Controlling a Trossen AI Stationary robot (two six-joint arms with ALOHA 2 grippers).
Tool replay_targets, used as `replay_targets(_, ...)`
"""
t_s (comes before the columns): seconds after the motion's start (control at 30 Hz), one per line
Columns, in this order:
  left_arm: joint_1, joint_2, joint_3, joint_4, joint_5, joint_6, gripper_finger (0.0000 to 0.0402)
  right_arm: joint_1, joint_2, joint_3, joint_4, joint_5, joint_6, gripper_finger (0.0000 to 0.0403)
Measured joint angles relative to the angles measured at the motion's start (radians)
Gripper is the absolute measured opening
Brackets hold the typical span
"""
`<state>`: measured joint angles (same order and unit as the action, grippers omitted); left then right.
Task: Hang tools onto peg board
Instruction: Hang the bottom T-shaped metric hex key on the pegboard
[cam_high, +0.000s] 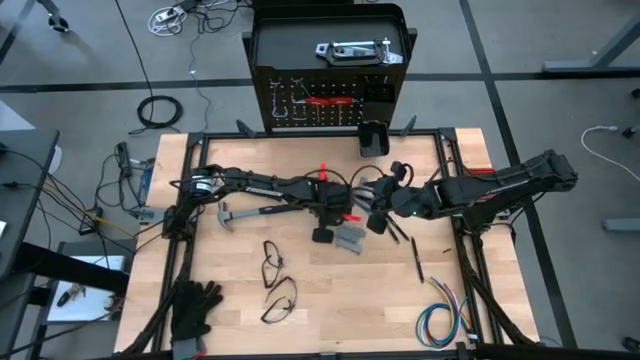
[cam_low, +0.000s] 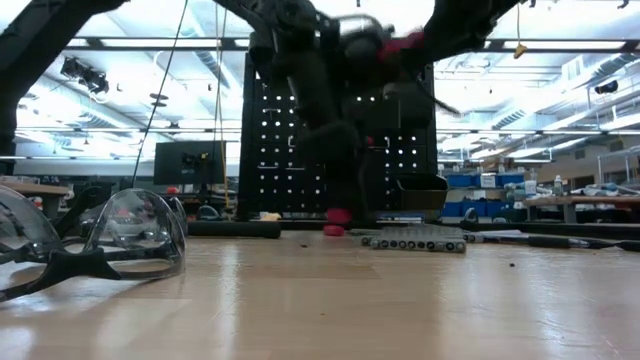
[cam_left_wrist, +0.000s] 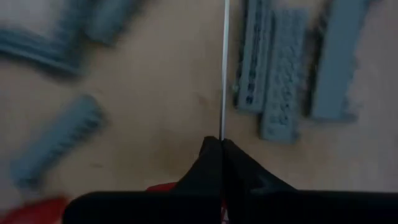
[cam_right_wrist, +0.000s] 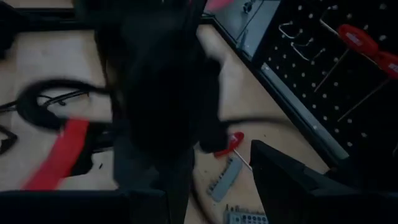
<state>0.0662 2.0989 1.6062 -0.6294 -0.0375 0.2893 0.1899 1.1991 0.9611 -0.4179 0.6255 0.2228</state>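
Observation:
The peg board (cam_high: 330, 100) stands upright at the table's far edge, with red-handled tools (cam_right_wrist: 357, 40) hanging on it. My left gripper (cam_left_wrist: 221, 144) is at mid-table, pointing steeply down, shut on the thin steel shaft (cam_left_wrist: 224, 68) of a red-handled tool (cam_right_wrist: 230, 144). Grey metal pieces (cam_left_wrist: 280, 81) lie on the wood just beside it. My right gripper (cam_right_wrist: 214, 168) hovers close to the right of the left one (cam_high: 340, 210), open, with nothing between its fingers. A black-handled hammer (cam_high: 240, 214) lies flat toward the left. My left gripper pinches the thin steel shaft (cam_left_wrist: 223, 127) between its two fingertips, coming from above at a steep slant. The shaft runs on straight ahead from the tips, along the line of the fingers. Red (cam_left_wrist: 163, 186) shows beside the fingers. Whether the tool is lifted clear, I cannot tell.
Two pairs of safety glasses (cam_high: 272, 262) lie near the front, one close to the low camera (cam_low: 120, 240). Black gloves (cam_high: 195, 308) are at the front left, a coloured wire bundle (cam_high: 445, 320) at the front right. A small black bin (cam_high: 373, 138) hangs on the board.

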Motion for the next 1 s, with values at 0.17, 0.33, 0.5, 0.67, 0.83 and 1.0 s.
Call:
replay_targets(0.17, 0.006, -0.078, -0.049, 0.078, -0.092, 0.018, 0.0000, -0.002, -0.013, -0.001, -0.009, -0.002, -0.006, 0.0170)
replay_targets(0.33, 0.029, -0.198, -0.177, 0.254, -0.114, -0.020, 0.0000, 0.021, -0.045, 0.000, -0.016, -0.014, 0.011, 0.0170)
replay_targets(0.5, 0.032, -0.325, -0.381, 0.525, -0.120, -0.110, 0.0000, 0.028, -0.009, 0.000, -0.054, -0.016, -0.026, 0.0170)
replay_targets(0.67, 0.038, -0.370, -0.514, 0.672, -0.115, -0.271, 0.0000, 0.027, 0.088, -0.003, -0.055, 0.090, -0.210, 0.0170)
replay_targets(0.83, 0.042, -0.376, -0.532, 0.701, -0.100, -0.320, 0.0000, 0.013, 0.204, -0.004, -0.051, 0.144, -0.367, 0.0169)
replay_targets(1.0, 0.042, -0.374, -0.533, 0.699, -0.100, -0.295, 0.0000, -0.026, 0.274, 0.008, -0.050, 0.105, -0.399, 0.0167)
